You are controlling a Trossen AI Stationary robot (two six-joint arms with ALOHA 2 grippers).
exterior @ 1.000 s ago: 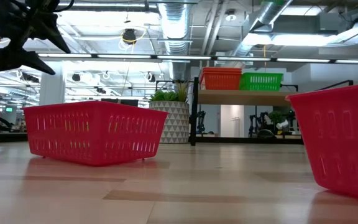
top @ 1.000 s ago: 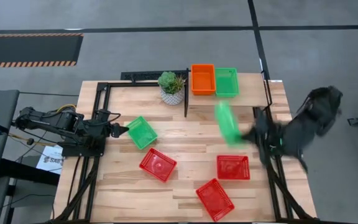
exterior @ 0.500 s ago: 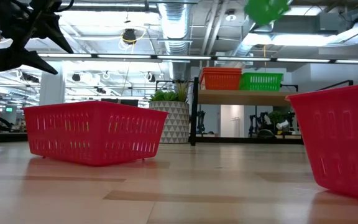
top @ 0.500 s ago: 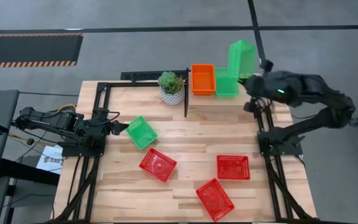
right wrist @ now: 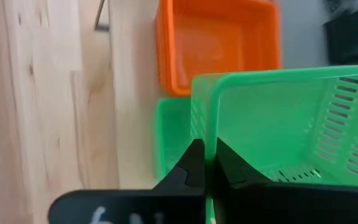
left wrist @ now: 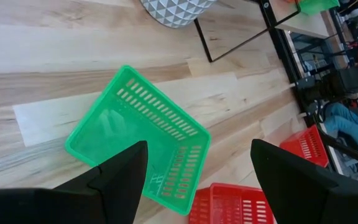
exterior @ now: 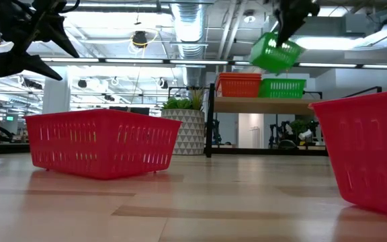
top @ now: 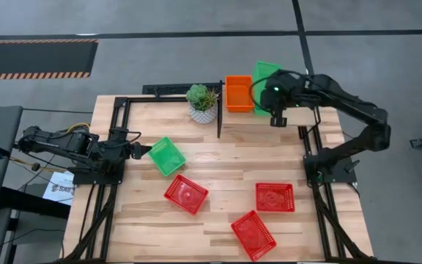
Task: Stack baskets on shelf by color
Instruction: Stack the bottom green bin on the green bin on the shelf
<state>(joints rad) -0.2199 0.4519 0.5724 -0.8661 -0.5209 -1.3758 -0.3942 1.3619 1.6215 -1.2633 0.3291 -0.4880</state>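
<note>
High view: right fingers (top: 269, 89) clamped on green basket (top: 263, 75) rim, held tilted above shelf (top: 299, 116), over second green basket (right wrist: 169, 134) beside orange one (top: 239, 93). Left fingers (top: 146, 152) spread apart at loose green basket (top: 167, 155) on counter (top: 218, 158). Three red baskets (top: 185, 193) spaced nearer front edge. Paper label beside left arm, text unreadable.

Only one text showed: a white paper sheet (top: 58, 187) under the left arm's base, at the bench edge, carried dark letters that looked like "SA"; the rest was not readable.
</note>
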